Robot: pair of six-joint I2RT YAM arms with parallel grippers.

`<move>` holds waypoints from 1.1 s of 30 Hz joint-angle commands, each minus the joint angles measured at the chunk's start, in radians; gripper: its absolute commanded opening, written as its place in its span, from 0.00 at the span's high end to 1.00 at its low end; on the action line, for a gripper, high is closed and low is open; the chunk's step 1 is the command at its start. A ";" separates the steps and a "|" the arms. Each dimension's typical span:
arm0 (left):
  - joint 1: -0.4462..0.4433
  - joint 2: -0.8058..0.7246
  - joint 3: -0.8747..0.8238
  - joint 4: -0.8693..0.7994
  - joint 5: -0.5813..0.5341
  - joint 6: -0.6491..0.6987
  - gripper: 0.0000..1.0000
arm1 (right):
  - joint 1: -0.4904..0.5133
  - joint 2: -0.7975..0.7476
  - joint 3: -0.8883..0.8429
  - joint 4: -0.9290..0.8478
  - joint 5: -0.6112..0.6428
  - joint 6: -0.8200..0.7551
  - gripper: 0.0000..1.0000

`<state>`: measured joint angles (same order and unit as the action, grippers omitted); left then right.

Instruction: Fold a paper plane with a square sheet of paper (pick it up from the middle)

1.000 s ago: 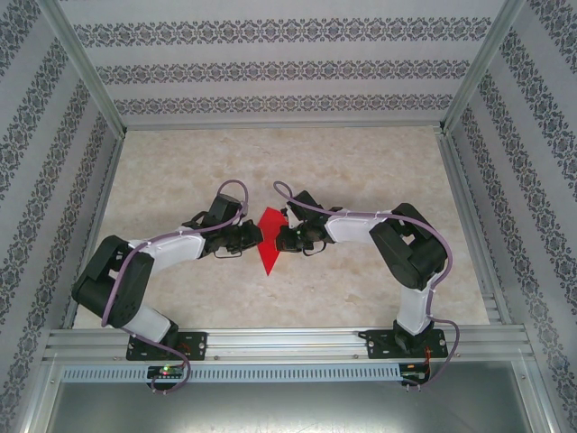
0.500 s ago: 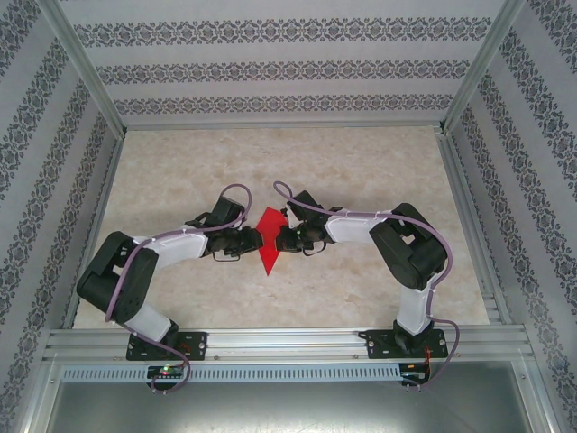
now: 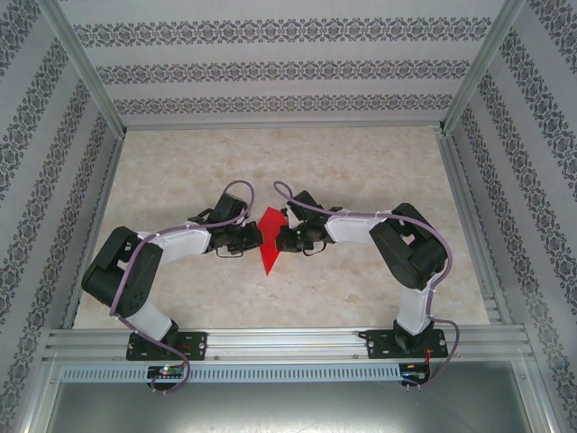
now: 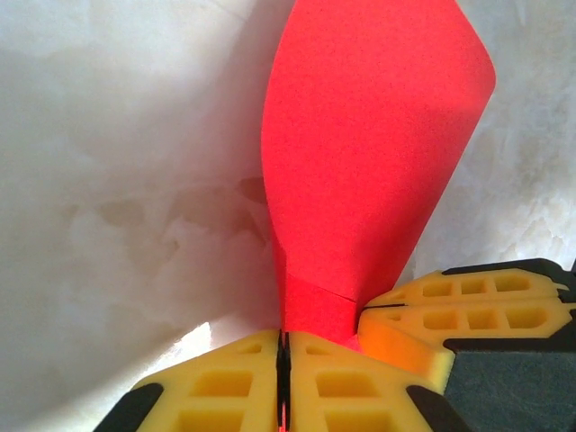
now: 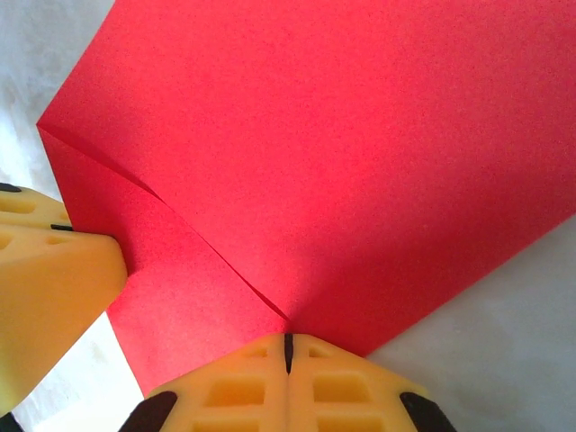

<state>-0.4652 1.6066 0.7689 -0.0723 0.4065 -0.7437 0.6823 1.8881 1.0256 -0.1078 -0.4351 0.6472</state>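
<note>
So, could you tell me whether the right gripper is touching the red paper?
Touching: the right wrist view shows the right gripper shut on the edge of the red paper.

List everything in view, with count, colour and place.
paper sheet: one, bright red, creased, mid-table between the grippers.
table: one, pale marbled beige, under everything.
walls: three, white with dark patterned bands, around the table.
frame rail: one, silver, near edge.
cables: two, purple, along the arms.
left gripper: one, yellow pads, closing on the paper.
right gripper: one, yellow pads, shut on the paper.
</note>
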 commanded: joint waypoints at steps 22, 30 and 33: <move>-0.063 0.094 0.078 0.075 0.068 -0.042 0.93 | -0.020 0.011 -0.026 0.005 0.002 -0.007 0.96; -0.064 0.100 0.087 0.106 0.066 -0.069 0.94 | -0.022 0.010 -0.033 0.015 0.000 -0.004 0.96; -0.065 0.104 0.081 0.126 0.070 -0.081 0.94 | -0.023 0.011 -0.036 0.017 0.000 -0.004 0.96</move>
<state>-0.5117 1.6943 0.8272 -0.0029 0.4625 -0.7979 0.6693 1.8877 1.0119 -0.0780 -0.4450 0.6479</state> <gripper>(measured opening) 0.069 0.049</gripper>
